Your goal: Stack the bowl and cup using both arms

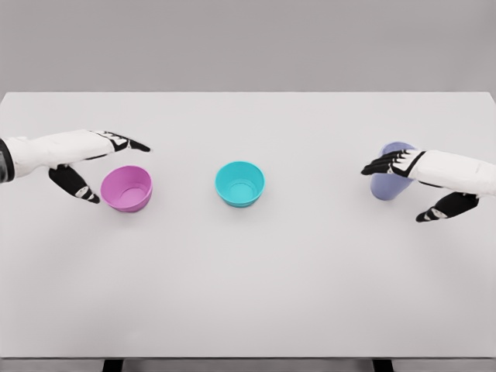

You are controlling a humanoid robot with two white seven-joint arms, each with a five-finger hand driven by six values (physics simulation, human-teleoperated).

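Bowl and cup sat apart on the white table (248, 294) when I checked the feed. My left hand (93, 159) had its fingers (132, 143) stretched over the far rim of the pink bowl (127, 188) and its thumb low at the bowl's nine o'clock, spread and gripping nothing, presumably bracketing it for a grasp. My right hand (422, 180) likewise straddled the lavender cup (391, 172), fingers reaching across its top, thumb hanging at four o'clock, not closed; whether they touched the cup I could not tell. Inward, the teal bowl (239, 184) stood between them, at three o'clock from the pink one, probably the stacking base. Nothing blocked either path.
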